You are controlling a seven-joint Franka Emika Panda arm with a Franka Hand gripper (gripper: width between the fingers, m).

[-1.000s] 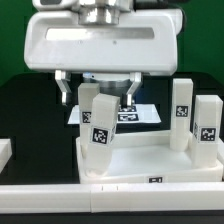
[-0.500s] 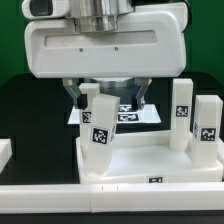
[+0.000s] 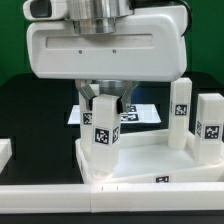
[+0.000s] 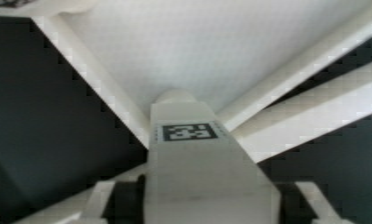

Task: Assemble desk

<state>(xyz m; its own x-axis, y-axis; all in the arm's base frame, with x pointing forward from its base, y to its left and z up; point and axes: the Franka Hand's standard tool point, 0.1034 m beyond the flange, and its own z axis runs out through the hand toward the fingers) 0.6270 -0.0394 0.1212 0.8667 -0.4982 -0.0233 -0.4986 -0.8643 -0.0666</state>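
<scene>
**Claw closed in on the standing leg**

We noted the leg [image 3: 103, 125] standing upright in the corner socket of the tabletop [image 3: 140, 160] towards the exterior view's left, its tag facing the camera. Two more legs [image 3: 181, 112] stood upright on the tabletop towards the exterior view's right, near each other and well apart from the first. The tabletop itself lay on the black desk [image 3: 30, 110], rim up.

A second before, the claw [image 3: 104, 96] hung above this leg with its fingers spread wide on either side. At this moment the fingers had drawn in against the leg's upper part, about half as wide as before. In the wrist view the leg [image 4: 201, 160] ran up between the two fingers [image 4: 121, 195], which looked to be touching or nearly touching its faces. We judged the claw to be gripping the leg, though it may not have finished closing.

Meaning for the task: probably a grip for turning or seating the leg in its socket. Behind the leg, the marker board [image 3: 140, 112] lay flat on the desk.
</scene>
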